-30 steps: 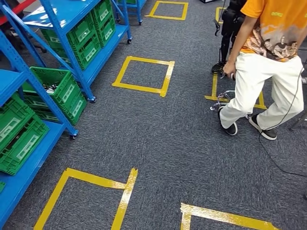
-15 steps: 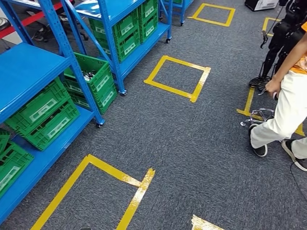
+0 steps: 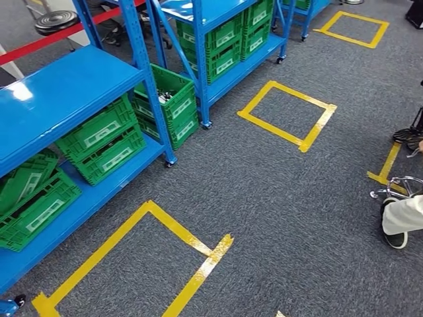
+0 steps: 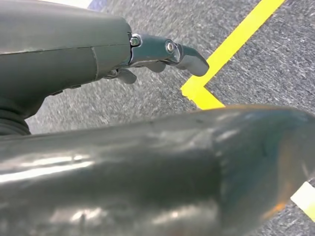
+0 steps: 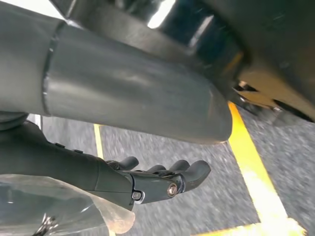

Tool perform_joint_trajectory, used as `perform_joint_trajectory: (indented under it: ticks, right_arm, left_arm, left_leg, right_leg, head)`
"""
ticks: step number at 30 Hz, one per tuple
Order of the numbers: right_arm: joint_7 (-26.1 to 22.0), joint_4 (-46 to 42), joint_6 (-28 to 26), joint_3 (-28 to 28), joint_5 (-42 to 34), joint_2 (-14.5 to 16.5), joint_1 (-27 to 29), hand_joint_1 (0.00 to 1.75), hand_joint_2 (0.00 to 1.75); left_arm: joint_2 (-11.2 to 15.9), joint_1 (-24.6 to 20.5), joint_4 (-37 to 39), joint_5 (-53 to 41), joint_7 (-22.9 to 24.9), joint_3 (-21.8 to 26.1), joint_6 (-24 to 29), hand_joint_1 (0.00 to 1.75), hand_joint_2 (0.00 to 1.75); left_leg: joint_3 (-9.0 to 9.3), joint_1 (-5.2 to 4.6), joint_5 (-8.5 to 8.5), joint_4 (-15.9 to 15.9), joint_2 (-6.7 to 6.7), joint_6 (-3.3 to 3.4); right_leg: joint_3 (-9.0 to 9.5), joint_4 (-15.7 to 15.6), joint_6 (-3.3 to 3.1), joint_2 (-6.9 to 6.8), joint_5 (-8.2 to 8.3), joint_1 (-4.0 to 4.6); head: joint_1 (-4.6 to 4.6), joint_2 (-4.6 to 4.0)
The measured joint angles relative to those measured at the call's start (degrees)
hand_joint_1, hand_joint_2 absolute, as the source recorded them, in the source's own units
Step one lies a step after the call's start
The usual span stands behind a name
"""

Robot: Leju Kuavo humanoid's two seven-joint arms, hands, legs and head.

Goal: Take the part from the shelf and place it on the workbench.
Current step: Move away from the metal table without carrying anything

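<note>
Blue shelf racks [image 3: 65, 92] with green crates stand along the left in the head view. One open green crate [image 3: 167, 105] between the racks holds small dark and pale parts [image 3: 163, 97]. My left hand [image 4: 148, 49] hangs over the carpet with its fingers stretched out and nothing in it. My right hand [image 5: 148, 184] also hangs over the carpet, fingers loosely extended and holding nothing. A clear plastic sheet [image 5: 55, 206] lies close under the right wrist camera; what it belongs to I cannot tell.
Yellow tape squares [image 3: 287, 112] [image 3: 149, 257] mark the grey carpet. A person's leg and shoe [image 3: 401, 221] and a chair base [image 3: 399, 185] are at the right edge. A red barrier strip [image 3: 49, 43] runs behind the racks.
The camera has swung left: the racks and crates have come further into the picture, and the person has slid out to the right edge.
</note>
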Motion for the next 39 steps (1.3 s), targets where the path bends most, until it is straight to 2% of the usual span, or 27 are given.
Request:
perform_joint_trajectory:
  ticks: [1, 3, 4, 6, 7, 8, 9, 10, 11, 12, 14, 16, 18, 19, 21, 23, 25, 26, 28, 29, 31, 32, 33, 34, 36, 38, 39]
  right_arm:
    - [-0.08, 0.01, 0.04, 0.17, 0.09, 0.07, -0.09, 0.0, 0.0]
    - [-0.21, 0.0, 0.56, 0.64, 0.61, 0.19, -0.44, 0.0, 0.0]
    - [-0.16, -0.01, 1.12, 1.02, 1.34, 0.24, -0.7, 0.0, 0.0]
    - [0.28, -0.01, 2.72, 2.13, 3.27, 0.3, -1.22, 0.0, 0.0]
    - [0.74, 0.0, 3.7, 2.76, 4.18, 0.3, -1.48, 0.0, 0.0]
    - [1.33, 0.01, 4.87, 3.44, 4.96, 0.3, -1.79, 0.0, 0.0]
    - [1.91, 0.01, 6.1, 4.09, 5.63, 0.31, -2.18, 0.0, 0.0]
    - [2.4, -0.01, 7.34, 4.78, 6.26, 0.31, -2.69, 0.0, 0.0]
    - [2.75, -0.05, 8.42, 5.45, 6.77, 0.31, -3.21, 0.0, 0.0]
    - [2.93, -0.13, 9.19, 6.09, 7.13, 0.31, -3.71, 0.0, 0.0]
    - [3.1, -0.26, 10.17, 7.2, 7.6, 0.32, -4.52, 0.0, 0.0]
    - [3.13, -0.29, 10.52, 8.06, 7.79, 0.39, -5.09, 0.0, 0.0]
    - [3.18, -0.34, 10.57, 8.63, 7.86, 0.51, -5.43, 0.0, 0.0]
    - [3.2, -0.39, 10.57, 8.88, 7.87, 0.57, -5.5, 0.0, 0.0]
    - [3.2, -0.47, 10.55, 9.3, 7.89, 0.66, -5.49, 0.0, 0.0]
    - [3.2, -0.49, 10.54, 9.58, 7.89, 0.69, -5.4, 0.0, 0.0]
    - [3.21, -0.49, 10.52, 9.74, 7.89, 0.68, -5.34, 0.0, 0.0]
    - [3.21, -0.5, 10.5, 9.8, 7.89, 0.67, -5.36, 0.0, 0.0]
    - [3.21, -0.53, 10.48, 9.86, 7.89, 0.68, -5.47, 0.0, 0.0]
    - [3.21, -0.55, 10.48, 9.87, 7.89, 0.69, -5.48, 0.0, 0.0]
    - [3.18, -0.59, 10.58, 9.89, 7.91, 0.71, -5.53, 0.0, 0.0]
    - [3.16, -0.61, 10.86, 9.92, 7.97, 0.72, -5.65, 0.0, 0.0]
    - [3.13, -0.63, 11.29, 10.02, 8.05, 0.72, -5.86, 0.0, 0.0]
    - [3.09, -0.69, 11.8, 10.19, 8.18, 0.72, -6.14, 0.0, 0.0]
    - [2.93, -0.79, 12.86, 10.76, 8.58, 0.72, -6.68, 0.0, 0.0]
    - [2.8, -0.81, 13.74, 11.33, 9.13, 0.72, -6.97, 0.0, 0.0]
    - [2.76, -0.81, 14.24, 11.63, 9.5, 0.69, -7.04, 0.0, 0.0]
  left_arm:
    - [-0.01, -0.12, 0.0, 0.24, -0.11, 0.03, -0.01, 0.0, 0.0]
    - [0.05, -0.29, -0.04, 1.15, -1.21, 0.5, -0.41, 0.0, 0.0]
    - [0.13, -0.56, -0.15, 1.59, -2.01, 1.13, -0.68, 0.0, 0.0]
    - [0.39, -2.17, -0.59, 2.07, -2.59, 3.05, -0.84, 0.0, 0.0]
    - [0.63, -3.57, -0.88, 2.08, -1.64, 4.05, -0.53, 0.0, 0.0]
    - [1.03, -5.27, -1.18, 2.09, 0.2, 5.01, -0.09, 0.0, 0.0]
    - [1.54, -7.07, -1.47, 2.1, 2.35, 5.88, 0.33, 0.0, 0.0]
    - [2.18, -8.83, -1.71, 2.11, 4.54, 6.79, 0.68, 0.0, 0.0]
    - [2.88, -10.49, -1.91, 2.13, 6.37, 7.74, 0.92, 0.0, 0.0]
    - [3.52, -11.92, -2.03, 2.15, 7.62, 8.69, 1.04, 0.0, 0.0]
    - [4.62, -14.25, -2.15, 2.14, 9.15, 10.38, 1.16, 0.0, 0.0]
    - [5.35, -15.77, -2.31, 2.13, 9.69, 11.59, 1.18, 0.0, 0.0]
    - [5.96, -16.32, -2.48, 2.13, 9.74, 12.37, 1.19, 0.0, 0.0]
    - [6.25, -16.37, -2.54, 2.13, 9.74, 12.69, 1.19, 0.0, 0.0]
    - [6.52, -16.63, -2.75, 2.13, 9.73, 13.22, 1.2, 0.0, 0.0]
    - [6.6, -17.02, -2.97, 2.13, 9.72, 13.56, 1.2, 0.0, 0.0]
    - [6.66, -17.05, -3.1, 2.13, 9.72, 13.73, 1.2, 0.0, 0.0]
    - [6.71, -16.99, -3.14, 2.13, 9.72, 13.8, 1.19, 0.0, 0.0]
    - [6.86, -16.95, -3.16, 2.13, 9.72, 13.88, 1.19, 0.0, 0.0]
    - [6.93, -17.03, -3.2, 2.13, 9.72, 13.89, 1.19, 0.0, 0.0]
    - [7.05, -17.34, -3.31, 2.13, 9.92, 13.92, 1.21, 0.0, 0.0]
    - [7.21, -17.48, -3.35, 2.13, 10.47, 13.96, 1.25, 0.0, 0.0]
    - [7.46, -17.63, -3.38, 2.12, 11.35, 14.05, 1.3, 0.0, 0.0]
    - [7.78, -17.81, -3.39, 2.1, 12.59, 14.19, 1.35, 0.0, 0.0]
    - [8.5, -18.83, -3.39, 2.04, 15.53, 14.53, 1.5, 0.0, 0.0]
    - [9.28, -20.68, -3.39, 2.0, 18.55, 14.74, 1.63, 0.0, 0.0]
    - [9.77, -21.64, -3.39, 2.0, 20.17, 14.77, 1.67, 0.0, 0.0]
  left_leg:
    - [0.51, -0.28, -0.2, -1.04, 0.65, 0.29]
    - [0.57, -0.43, -0.44, -1.41, -0.23, 0.89]
    - [0.66, -0.35, -0.32, -1.7, -0.9, 1.23]
    - [0.81, -0.05, 0.05, -2.24, -2.35, 1.86]
    - [0.79, 0.03, 0.14, -2.32, -3.11, 2.05]
    - [0.74, 0.05, 0.18, -2.31, -3.99, 2.16]
    - [0.74, 0.04, 0.19, -2.3, -4.86, 2.22]
    - [0.8, 0.03, 0.18, -2.28, -5.71, 2.23]
    - [0.91, 0.04, 0.17, -2.24, -6.54, 2.21]
    - [1.06, 0.07, 0.12, -2.18, -7.31, 2.13]
    - [1.12, 0.11, -0.11, -1.88, -8.73, 1.72]
    - [0.58, 0.17, -0.12, -1.58, -9.96, 1.06]
    - [0.08, 0.36, 0.16, -1.58, -11.11, 0.38]
    - [-0.08, 0.4, 0.03, -1.37, -10.81, 0.09]
    - [-1.48, 0.29, -1.69, 1.67, -8.15, -0.39]
    - [-4.91, 0.29, -4.92, 8.74, -5.12, -0.78]
    - [-7.84, 0.5, -6.4, 14.42, -4.32, -0.96]
    - [-8.0, 0.58, -5.59, 14.48, -4.16, -0.95]
    - [-5.22, 0.53, -1.47, 8.39, -3.16, -0.62]
    - [-3.4, 0.19, 0.07, 4.7, -1.75, -0.37]
    - [-1.21, -0.56, 1.06, -0.11, 0.49, 0.32]
    - [-1.07, -0.9, 0.67, -0.6, 0.78, 0.57]
    - [-1.08, -0.94, 0.63, -0.98, 0.21, 0.84]
    - [-1.02, -0.8, 0.74, -1.18, -0.41, 1.06]
    - [-0.77, -0.34, 1.02, -1.71, -1.7, 1.62]
    - [-0.72, -0.04, 1.19, -1.9, -3.18, 2.04]
    - [-0.75, -0.01, 1.21, -1.89, -4.04, 2.14]
  right_leg:
    - [0.08, -0.06, 0.31, -0.63, -0.25, 0.13]
    - [0.75, -0.33, 0.81, -1.86, -0.53, 0.23]
    - [0.93, -0.11, 1.03, -1.45, -0.93, 0.17]
    - [-0.48, 3.3, 1.33, 1.48, -3.03, 0.01]
    - [-2.38, 6.88, 1.37, 3.47, -4.68, -0.06]
    - [-4.75, 11.17, 1.37, 4.7, -6.24, -0.07]
    - [-7.01, 14.86, 1.35, 5.34, -7.13, -0.05]
    - [-8.63, 16.88, 1.31, 5.66, -6.93, -0.02]
    - [-9.22, 16.58, 1.25, 5.84, -5.46, 0.0]
    - [-8.62, 13.85, 1.18, 6.17, -2.92, -0.04]
    - [-6.05, 6.2, 1.15, 8.47, 1.62, -0.38]
    - [-4.26, 2.11, 0.93, 10.49, 2.65, -0.6]
    - [-3.75, 1.56, 0.41, 10.03, 2.34, -0.47]
    - [-3.65, 1.42, 0.1, 9.41, 2.42, -0.45]
    - [-3.28, 1.13, -0.67, 7.86, 2.39, -0.42]
    - [-2.99, 1.09, -1.32, 6.03, 2.07, -0.14]
    - [-2.75, 1.1, -1.61, 4.24, 1.73, 0.12]
    - [-2.57, 1.1, -1.64, 3.44, 1.54, 0.2]
    - [-1.93, 1.11, -1.54, 1.95, 1.05, 0.31]
    - [-1.6, 1.09, -1.38, 1.28, 0.76, 0.42]
    - [-1.26, 1.13, -0.86, -0.01, 0.26, 0.68]
    - [-1.2, 1.08, -0.58, -0.66, 0.11, 0.8]
    - [-1.07, 1.02, -0.35, -1.32, -0.01, 0.84]
    - [-1.01, 0.99, -0.08, -1.4, -0.28, 0.81]
    - [-2.02, 3.16, 0.45, 1.21, -1.72, 0.65]
    - [-5.7, 10.14, 0.77, 4.7, -4.67, 0.43]
    - [-8.08, 14.3, 0.87, 5.41, -5.98, 0.36]
  head:
    - [0.05, 0.01]
    - [0.13, 0.01]
    - [0.25, 0.01]
    - [0.57, 0.01]
    - [0.79, 0.01]
    - [0.89, 0.01]
    - [0.94, 0.01]
    - [0.94, 0.0]
    - [0.93, 0.0]
    - [0.92, 0.0]
    - [0.93, -0.01]
    - [0.93, -0.01]
    - [0.9, -0.01]
    - [0.85, -0.01]
    - [0.58, -0.01]
    - [0.33, -0.01]
    - [0.35, -0.01]
    - [0.35, -0.01]
    - [0.34, 0.0]
    - [0.35, 0.0]
    - [0.37, 0.0]
    - [0.37, 0.0]
    - [0.36, 0.0]
    - [0.4, 0.0]
    - [0.46, 0.0]
    - [0.59, -0.01]
    - [0.63, -0.01]
